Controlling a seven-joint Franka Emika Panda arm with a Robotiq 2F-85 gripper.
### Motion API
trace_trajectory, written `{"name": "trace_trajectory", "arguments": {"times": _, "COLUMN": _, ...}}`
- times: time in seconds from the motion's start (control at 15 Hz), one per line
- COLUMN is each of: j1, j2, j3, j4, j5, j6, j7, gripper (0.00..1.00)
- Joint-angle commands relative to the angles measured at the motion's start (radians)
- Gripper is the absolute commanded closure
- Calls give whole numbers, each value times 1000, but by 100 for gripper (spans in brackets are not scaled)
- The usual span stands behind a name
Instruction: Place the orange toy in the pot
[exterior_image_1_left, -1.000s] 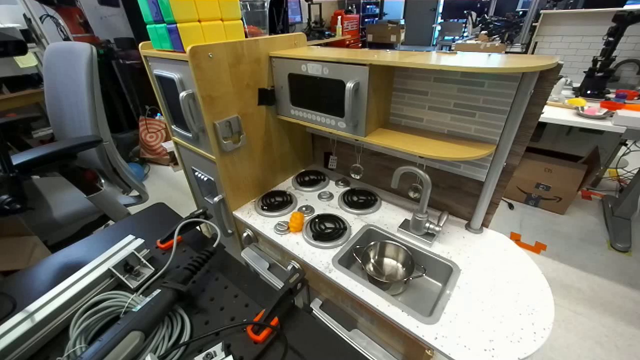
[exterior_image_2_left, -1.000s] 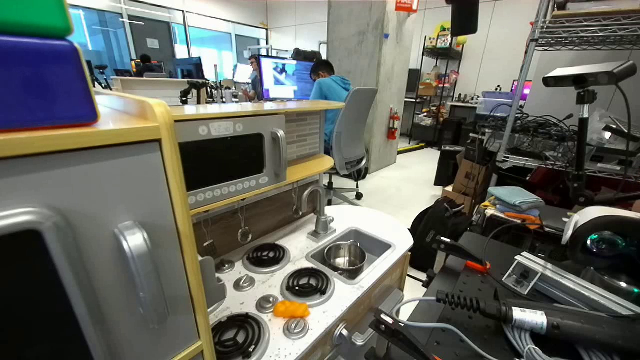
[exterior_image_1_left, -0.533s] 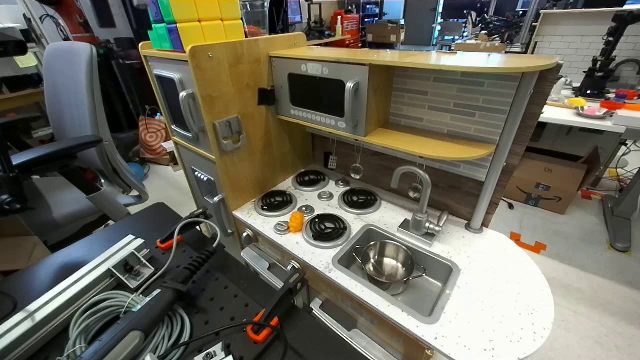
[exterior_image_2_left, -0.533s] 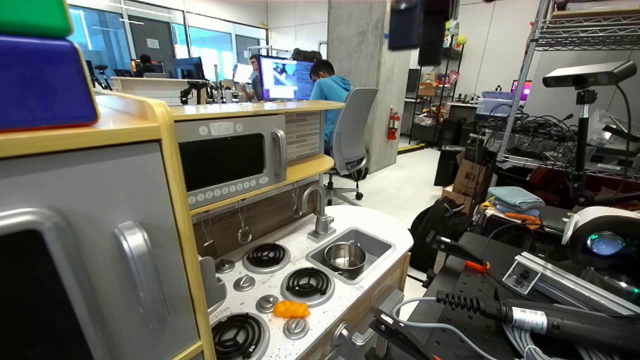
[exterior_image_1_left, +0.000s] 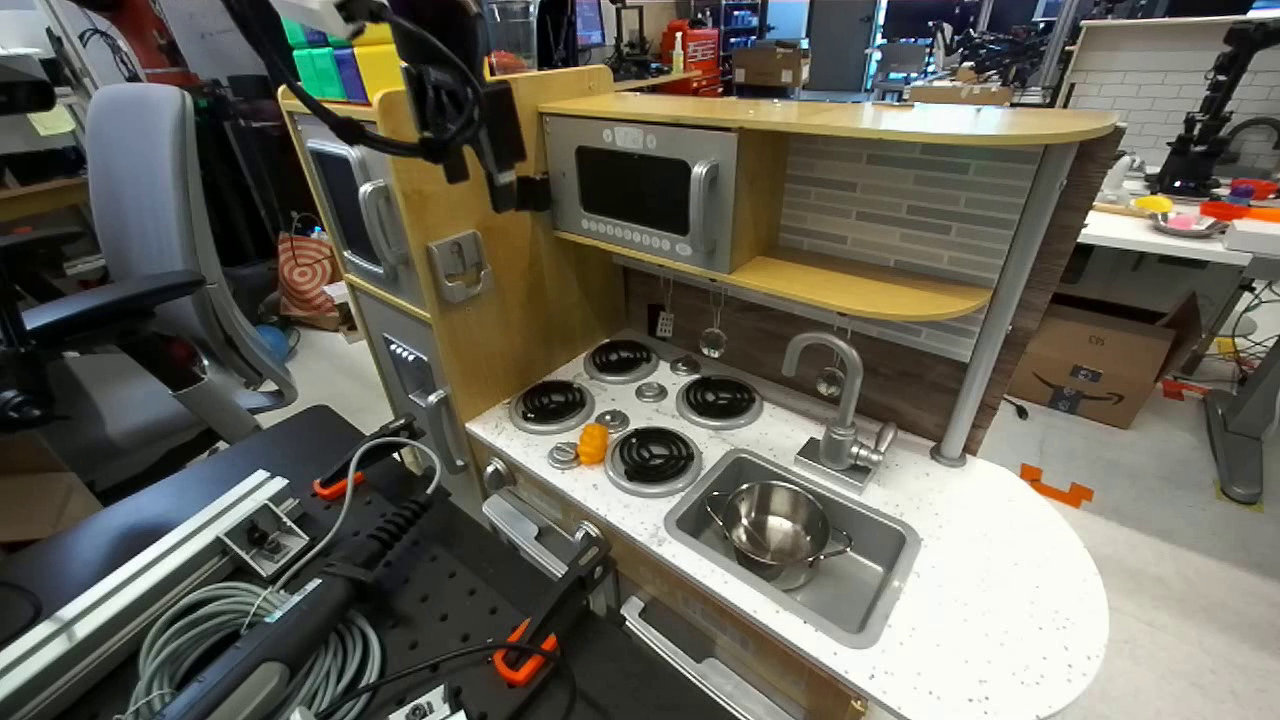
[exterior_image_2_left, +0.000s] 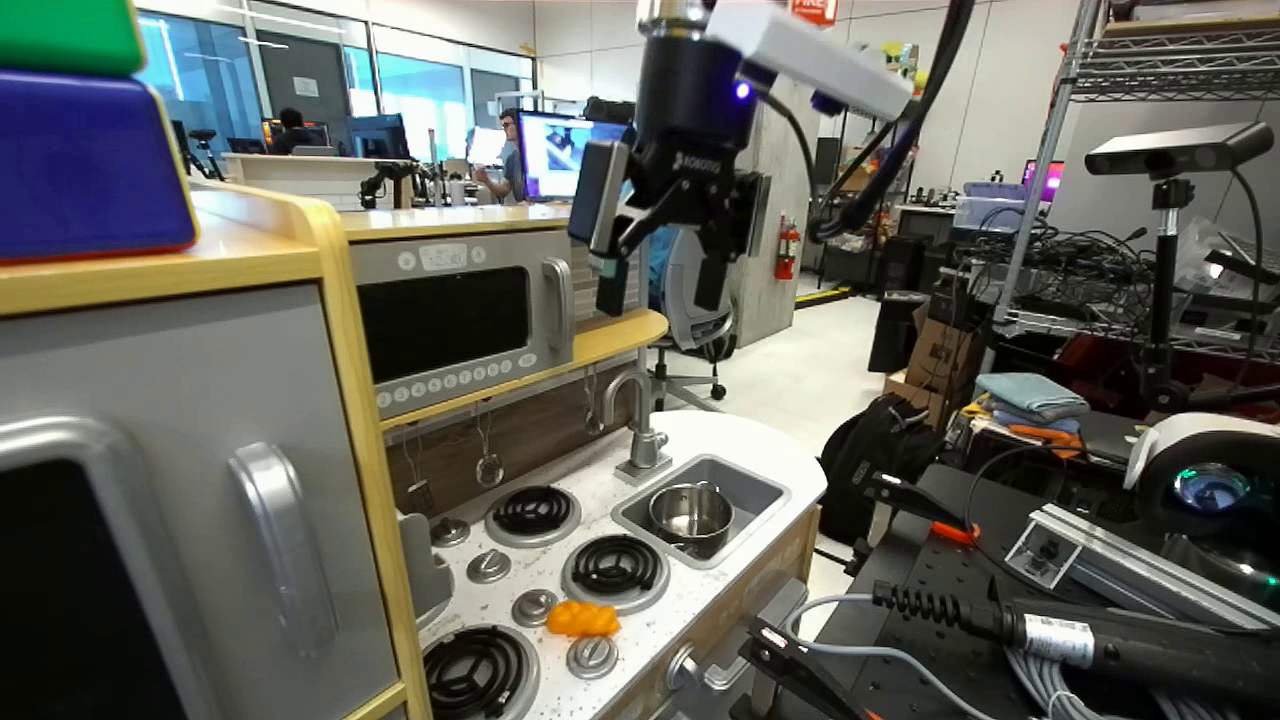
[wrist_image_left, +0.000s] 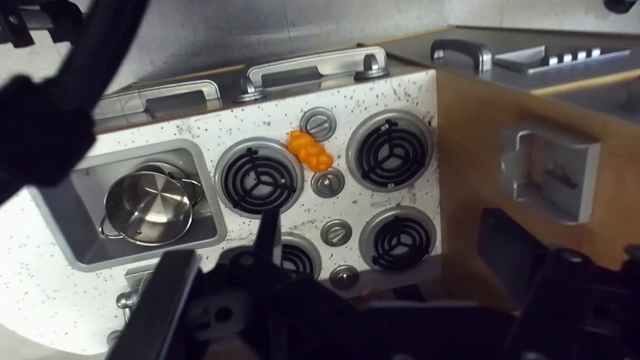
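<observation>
Your gripper hangs in the air, its two fingers pointing down and set well apart, a clear gap between the tips. Your wrist stands nearly upright above it, a small violet light glowing on it, and the top edge crops your arm in both exterior views. In the wrist view both fingers reach in from the bottom, dark, one near the middle and one toward the right.

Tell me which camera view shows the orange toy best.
The wrist view. From above, it shows the orange toy largest, with its full lumpy length clear beside a burner. Both exterior views also show it unobstructed, but smaller and at a slant.
</observation>
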Motion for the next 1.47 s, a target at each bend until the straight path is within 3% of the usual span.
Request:
{"name": "trace_trajectory", "arguments": {"times": 0.0, "j1": -13, "j2": 127, "j3": -23, "j4": 136, "j5": -153, "j6": -52, "j7": 103, "gripper": 0}}
{"name": "trace_trajectory", "arguments": {"times": 0.07, "j1": 9, "j2": 86, "j3": -34, "j4": 55, "j5": -67, "j6": 18, "j7": 40, "gripper": 0}}
{"name": "trace_trajectory", "arguments": {"times": 0.27, "j1": 7, "j2": 132, "j3": -43, "j4": 113, "j5": -129, "j6": -11, "j7": 79, "gripper": 0}}
{"name": "trace_trajectory", "arguments": {"times": 0.33, "j1": 3, "j2": 111, "j3": -47, "j4": 113, "j5": -161, "j6": -78, "j7": -43, "gripper": 0}}
{"name": "trace_trajectory", "arguments": {"times": 0.67, "j1": -10, "j2": 101, "j3": -77, "j4": 57, "j5": -81, "j6": -87, "j7": -411, "gripper": 0}}
{"name": "trace_trajectory", "arguments": {"times": 1.13, "j1": -17, "j2": 89, "j3": -114, "j4": -34, "j5": -91, "j6": -151, "j7": -831, "gripper": 0}}
{"name": "trace_trajectory", "arguments": {"times": 1.27, "j1": -12, "j2": 83, "j3": -114, "j4": -50, "j5": -188, "j6": -240, "j7": -810, "gripper": 0}}
{"name": "trace_trajectory", "arguments": {"times": 1.33, "j1": -10, "j2": 127, "j3": -115, "j4": -21, "j5": -126, "j6": -172, "j7": -799, "gripper": 0}}
{"name": "trace_trajectory", "arguments": {"times": 1.4, "j1": -10, "j2": 125, "j3": -115, "j4": -27, "j5": -151, "j6": -199, "j7": -799, "gripper": 0}}
